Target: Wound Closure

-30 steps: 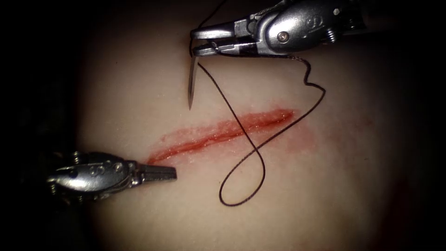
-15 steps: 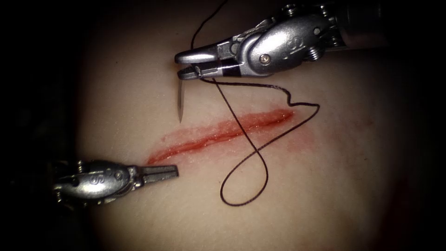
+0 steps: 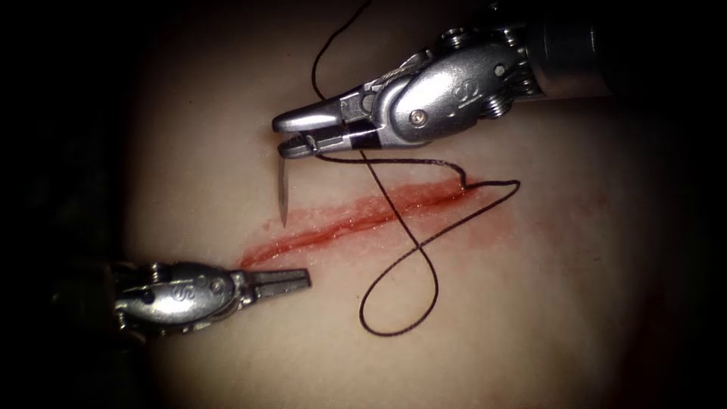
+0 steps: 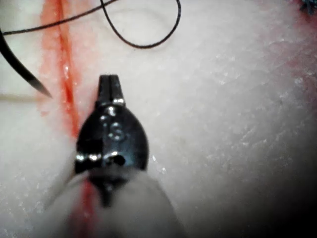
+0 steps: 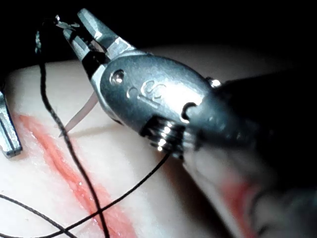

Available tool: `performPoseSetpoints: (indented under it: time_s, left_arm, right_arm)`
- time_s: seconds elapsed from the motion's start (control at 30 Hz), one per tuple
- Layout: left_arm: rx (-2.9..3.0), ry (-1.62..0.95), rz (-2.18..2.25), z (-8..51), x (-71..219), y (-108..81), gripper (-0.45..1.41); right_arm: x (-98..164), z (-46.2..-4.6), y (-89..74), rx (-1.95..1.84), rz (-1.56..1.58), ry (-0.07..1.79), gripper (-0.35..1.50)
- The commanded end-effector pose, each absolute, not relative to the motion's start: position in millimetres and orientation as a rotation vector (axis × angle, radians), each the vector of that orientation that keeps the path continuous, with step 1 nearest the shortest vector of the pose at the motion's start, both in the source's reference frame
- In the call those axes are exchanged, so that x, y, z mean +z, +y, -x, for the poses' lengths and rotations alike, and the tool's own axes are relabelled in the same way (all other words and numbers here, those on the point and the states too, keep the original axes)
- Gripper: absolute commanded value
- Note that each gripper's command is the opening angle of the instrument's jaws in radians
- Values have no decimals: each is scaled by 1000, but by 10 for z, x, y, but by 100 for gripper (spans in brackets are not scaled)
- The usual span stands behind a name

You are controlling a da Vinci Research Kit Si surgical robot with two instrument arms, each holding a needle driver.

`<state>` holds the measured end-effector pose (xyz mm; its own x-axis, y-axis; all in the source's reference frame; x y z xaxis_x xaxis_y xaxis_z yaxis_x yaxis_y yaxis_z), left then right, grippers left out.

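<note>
Now, my right pincer grips the needle near its thread end, above the cut on the endoscope view's left half. The needle hangs from the jaws with its point down, the tip just above the red upper edge of the cut; I cannot tell if it touches the tissue, and it is not buried in it. In the right wrist view the needle slants toward the red line. The thread runs from the needle's held end, crosses the cut and lies in a loose loop below it. My left pincer sits near the cut's left end, jaws together, holding nothing; the left wrist view shows it beside the red line, with the needle tip on the far side.
</note>
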<state>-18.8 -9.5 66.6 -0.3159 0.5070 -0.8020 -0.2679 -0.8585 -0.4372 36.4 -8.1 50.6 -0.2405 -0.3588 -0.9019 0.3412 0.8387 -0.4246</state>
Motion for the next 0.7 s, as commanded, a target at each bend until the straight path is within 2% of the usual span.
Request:
performPoseSetpoints:
  time_s: [0.03, 0.7]
  left_arm:
    - [2199, -310, 1458, 194, 673, -99, -45]
    - [2250, -336, 1441, 196, 693, -112, -45]
  right_arm:
    - [506, -372, -79, -653, 16, 1693, -35]
    - [500, -370, -77, -678, 32, 1633, -35]
